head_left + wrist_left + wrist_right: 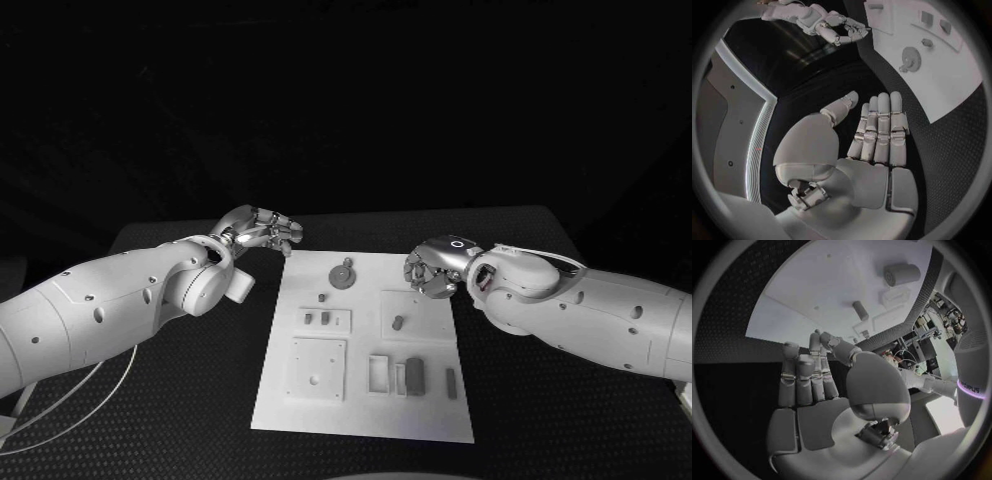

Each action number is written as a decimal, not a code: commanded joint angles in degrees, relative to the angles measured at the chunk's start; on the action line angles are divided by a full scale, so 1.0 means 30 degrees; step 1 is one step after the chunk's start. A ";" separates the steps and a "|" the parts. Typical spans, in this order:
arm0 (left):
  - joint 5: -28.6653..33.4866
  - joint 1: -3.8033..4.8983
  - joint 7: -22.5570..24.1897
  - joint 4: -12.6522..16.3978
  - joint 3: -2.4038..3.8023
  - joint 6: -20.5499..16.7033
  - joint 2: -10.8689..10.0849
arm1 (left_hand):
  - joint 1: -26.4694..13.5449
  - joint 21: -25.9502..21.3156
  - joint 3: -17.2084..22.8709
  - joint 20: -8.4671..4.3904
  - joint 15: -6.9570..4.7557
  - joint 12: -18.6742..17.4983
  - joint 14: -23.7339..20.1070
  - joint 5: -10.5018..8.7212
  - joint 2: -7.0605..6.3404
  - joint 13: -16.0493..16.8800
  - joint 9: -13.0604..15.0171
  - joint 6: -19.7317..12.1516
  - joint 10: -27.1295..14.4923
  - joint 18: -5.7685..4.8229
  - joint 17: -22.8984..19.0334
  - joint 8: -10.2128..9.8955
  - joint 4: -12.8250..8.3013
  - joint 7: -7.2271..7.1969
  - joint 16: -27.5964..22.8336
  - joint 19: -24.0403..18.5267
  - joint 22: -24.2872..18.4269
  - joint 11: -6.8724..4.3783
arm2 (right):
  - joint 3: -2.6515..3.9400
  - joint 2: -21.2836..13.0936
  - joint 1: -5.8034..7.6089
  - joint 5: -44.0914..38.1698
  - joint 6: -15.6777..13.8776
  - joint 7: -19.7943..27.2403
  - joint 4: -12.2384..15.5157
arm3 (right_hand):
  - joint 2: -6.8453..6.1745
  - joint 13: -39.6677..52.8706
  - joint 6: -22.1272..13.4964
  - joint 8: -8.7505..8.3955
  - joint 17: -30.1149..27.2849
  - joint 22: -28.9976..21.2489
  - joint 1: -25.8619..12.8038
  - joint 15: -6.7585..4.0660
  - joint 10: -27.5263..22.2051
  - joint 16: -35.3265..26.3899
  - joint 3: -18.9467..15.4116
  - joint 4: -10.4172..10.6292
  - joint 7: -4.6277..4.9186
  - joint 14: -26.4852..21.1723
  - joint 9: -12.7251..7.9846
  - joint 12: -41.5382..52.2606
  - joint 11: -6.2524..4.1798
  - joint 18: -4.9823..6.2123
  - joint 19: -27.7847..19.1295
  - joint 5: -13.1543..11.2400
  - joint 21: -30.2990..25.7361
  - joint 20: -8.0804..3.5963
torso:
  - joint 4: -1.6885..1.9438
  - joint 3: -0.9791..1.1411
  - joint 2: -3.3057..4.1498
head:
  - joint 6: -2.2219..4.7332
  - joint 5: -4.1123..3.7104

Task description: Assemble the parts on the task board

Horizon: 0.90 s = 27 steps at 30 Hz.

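The white task board (361, 350) lies in the middle of the black table. Grey parts sit on it: a round disc-shaped piece (342, 275) near the far edge, small pegs (398, 323) in the middle, and longer dark blocks (415, 375) toward the near right. My left hand (260, 230) hovers off the board's far left corner, fingers straight and holding nothing (876, 132). My right hand (433, 268) hangs over the board's far right edge, fingers curled and holding nothing (811, 380). The right wrist view shows a cylinder part (901, 274) and a small peg (859, 310) on the board.
Raised white frames and a square plate (317, 368) stand on the board's near half. A white cable (58, 400) runs over the table under my left arm. Black table surface surrounds the board on all sides.
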 commanded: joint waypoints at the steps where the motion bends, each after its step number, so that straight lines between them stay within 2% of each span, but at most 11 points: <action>1: 0.0112 0.0026 0.0144 0.0040 0.0016 0.0209 0.0019 | -0.0071 -0.0090 -0.0130 0.0088 0.0032 0.0042 0.0047 0.0081 0.0113 -0.0029 -0.0023 -0.0155 -0.0168 0.0248 0.0038 0.0079 0.0018 -0.0008 -0.0131 0.0046 -0.0011 -0.0013 | 0.0074 -0.0052 0.0034 0.0932 0.0181 0.0199 0.0359 | -0.0010 0.0005 0.0198 0.0132 0.0020 0.0282 -0.0020 -0.0098 0.0124 0.0057 0.0135 0.0001 0.0010 0.0004 0.0208 -0.0070 -0.0038 0.0286 0.0049 0.0063 0.0111 -0.0028 | -0.0020 0.0002 0.0001 | -0.0024 0.0025; 8: 0.0114 0.0033 0.0129 0.0022 0.0016 0.0214 0.0054 | -0.0082 -0.0096 -0.0138 0.0087 0.0031 0.0042 0.0048 0.0083 0.0110 -0.0030 -0.0029 -0.0167 -0.0171 0.0249 0.0055 0.0080 0.0026 -0.0005 -0.0143 0.0048 -0.0010 -0.0012 | 0.0147 0.0202 0.0043 0.2275 -0.0035 0.0683 0.1515 | 0.0009 0.0004 0.0186 0.0128 0.0022 0.0278 -0.0032 -0.0103 0.0133 0.0046 0.0145 0.0005 0.0013 0.0002 0.0217 -0.0094 -0.0041 0.0286 0.0053 0.0064 0.0106 -0.0031 | -0.0003 0.0021 0.0002 | -0.0051 0.0254; 15: 0.0116 0.0059 0.0116 -0.0096 0.0016 0.0187 0.0105 | -0.0087 -0.0102 -0.0142 0.0085 0.0030 0.0042 0.0049 0.0085 0.0111 -0.0031 -0.0035 -0.0179 -0.0175 0.0251 0.0070 0.0080 0.0032 -0.0001 -0.0155 0.0050 -0.0009 -0.0012 | 0.0147 0.0892 0.0030 0.3088 -0.0004 0.1033 0.2454 | 0.0041 0.0002 0.0157 0.0115 0.0022 0.0272 -0.0046 -0.0109 0.0136 0.0026 0.0160 -0.0002 0.0020 -0.0007 0.0228 -0.0134 -0.0043 0.0286 0.0056 0.0064 0.0096 -0.0038 | 0.0019 0.0006 0.0008 | -0.0033 0.0693; 16: 0.0116 0.0063 0.0131 -0.0096 0.0016 0.0170 0.0116 | -0.0087 -0.0103 -0.0143 0.0085 0.0030 0.0042 0.0049 0.0085 0.0112 -0.0031 -0.0036 -0.0180 -0.0175 0.0251 0.0072 0.0080 0.0032 -0.0001 -0.0156 0.0051 -0.0009 -0.0012 | 0.0147 0.1019 0.0019 0.3172 0.0026 0.1069 0.2546 | 0.0052 0.0001 0.0147 0.0111 0.0022 0.0269 -0.0048 -0.0110 0.0136 0.0019 0.0165 -0.0005 0.0023 -0.0011 0.0231 -0.0146 -0.0044 0.0286 0.0056 0.0065 0.0092 -0.0040 | 0.0016 0.0001 0.0004 | -0.0034 0.0839; 19: 0.0118 0.0076 0.0142 -0.0081 0.0016 0.0147 0.0110 | -0.0086 -0.0106 -0.0143 0.0084 0.0030 0.0042 0.0050 0.0086 0.0111 -0.0032 -0.0038 -0.0184 -0.0177 0.0252 0.0079 0.0081 0.0032 0.0000 -0.0161 0.0051 -0.0008 -0.0012 | 0.0147 0.1511 -0.0080 0.3324 0.0117 0.1186 0.2687 | 0.0072 -0.0001 0.0125 0.0102 0.0023 0.0265 -0.0060 -0.0112 0.0131 0.0006 0.0170 -0.0012 0.0031 -0.0019 0.0239 -0.0177 -0.0043 0.0286 0.0057 0.0064 0.0084 -0.0043 | 0.0024 -0.0019 0.0006 | -0.0064 0.1120; 27: 0.0142 0.0184 0.0208 -0.0125 0.0016 -0.0002 0.0253 | -0.0080 -0.0112 -0.0144 0.0082 0.0028 0.0045 0.0053 0.0088 0.0109 -0.0032 -0.0043 -0.0187 -0.0175 0.0254 0.0097 0.0086 0.0030 0.0000 -0.0172 0.0052 -0.0007 -0.0014 | 0.0142 0.2669 -0.0523 0.3602 0.0396 0.1399 0.2430 | 0.0112 -0.0004 0.0089 0.0089 0.0029 0.0258 -0.0093 -0.0110 0.0129 -0.0012 0.0169 -0.0019 0.0044 -0.0029 0.0255 -0.0226 -0.0039 0.0286 0.0056 0.0065 0.0069 -0.0047 | 0.0017 -0.0054 0.0010 | -0.0214 0.1541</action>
